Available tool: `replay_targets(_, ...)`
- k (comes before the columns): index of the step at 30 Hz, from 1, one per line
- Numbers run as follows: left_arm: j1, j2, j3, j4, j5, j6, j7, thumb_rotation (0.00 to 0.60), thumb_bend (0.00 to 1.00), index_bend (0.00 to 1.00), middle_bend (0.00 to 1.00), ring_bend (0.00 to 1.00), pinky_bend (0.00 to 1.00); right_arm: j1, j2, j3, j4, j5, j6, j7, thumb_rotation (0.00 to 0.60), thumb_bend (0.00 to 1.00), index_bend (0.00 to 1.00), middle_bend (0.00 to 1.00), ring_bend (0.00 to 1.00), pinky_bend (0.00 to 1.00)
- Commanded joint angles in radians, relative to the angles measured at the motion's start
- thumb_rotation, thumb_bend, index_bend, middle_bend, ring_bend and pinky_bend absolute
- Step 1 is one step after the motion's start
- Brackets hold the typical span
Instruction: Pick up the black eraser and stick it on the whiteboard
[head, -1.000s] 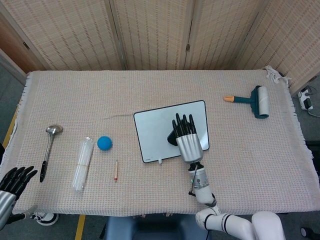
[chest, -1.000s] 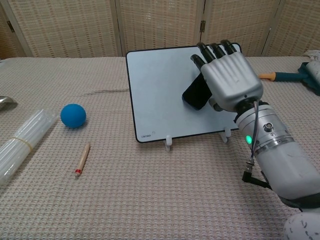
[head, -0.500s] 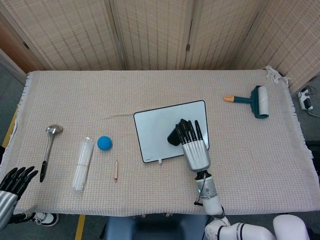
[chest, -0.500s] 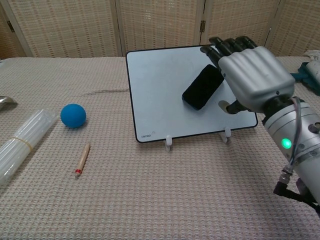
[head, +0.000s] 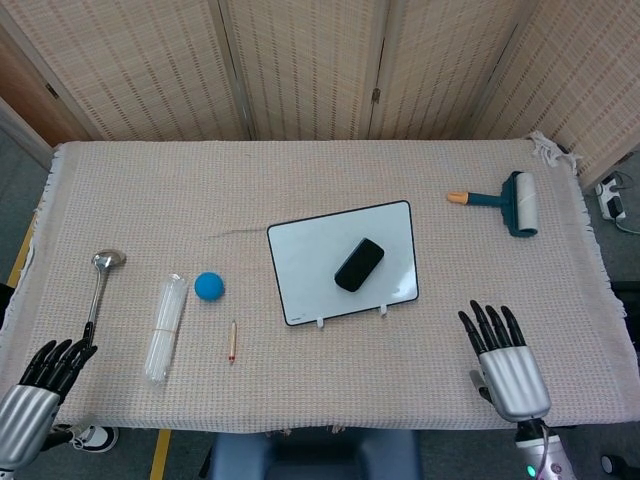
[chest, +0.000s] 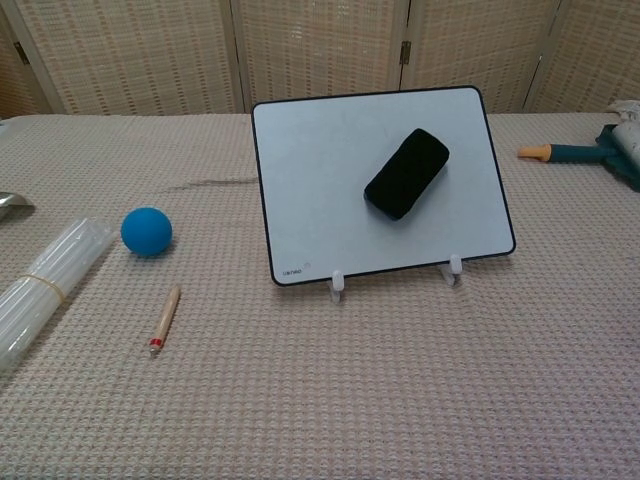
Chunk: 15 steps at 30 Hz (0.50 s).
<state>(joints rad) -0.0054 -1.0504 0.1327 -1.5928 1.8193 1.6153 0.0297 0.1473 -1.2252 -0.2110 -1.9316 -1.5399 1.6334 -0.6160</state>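
The black eraser (head: 359, 264) (chest: 407, 173) sits stuck on the face of the white whiteboard (head: 312, 262) (chest: 320, 180), right of its middle, tilted diagonally. The board leans back on two small white feet mid-table. My right hand (head: 505, 361) hovers near the table's front edge, right of the board and well apart from it, fingers spread and empty. My left hand (head: 42, 389) is at the front left corner, fingers apart, holding nothing. Neither hand appears in the chest view.
A blue ball (head: 208, 286) (chest: 146, 230), a short pencil (head: 232, 341) (chest: 163, 319), a bundle of clear tubes (head: 165, 328) and a ladle (head: 97, 300) lie left of the board. A lint roller (head: 506, 201) lies at the back right.
My right hand has let go of the eraser and drawn back from the board toward the front edge. The eraser stays on the whiteboard. The left hand shifted slightly.
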Motion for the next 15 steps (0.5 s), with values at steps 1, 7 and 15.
replay_targets(1, 0.008, -0.005, 0.003, -0.011, -0.004, -0.001, 0.024, 0.600, 0.20, 0.05, 0.10, 0.05, 0.06, -0.201, 0.005, -0.083, 0.293, -0.142, 0.209, 0.285, 0.600, 0.31, 0.00, 0.00, 0.00, 0.00)
replay_targets(7, 0.029, -0.013, 0.005, -0.002, 0.032, 0.047, 0.052, 0.600, 0.20, 0.05, 0.10, 0.05, 0.06, -0.224, 0.034, -0.075, 0.307, -0.156, 0.174, 0.279, 0.600, 0.31, 0.00, 0.00, 0.00, 0.00)
replay_targets(15, 0.033, -0.017, 0.008, 0.003, 0.043, 0.050, 0.059, 0.600, 0.20, 0.05, 0.10, 0.05, 0.06, -0.225, 0.081, -0.053, 0.270, -0.143, 0.108, 0.331, 0.600, 0.31, 0.00, 0.00, 0.00, 0.00)
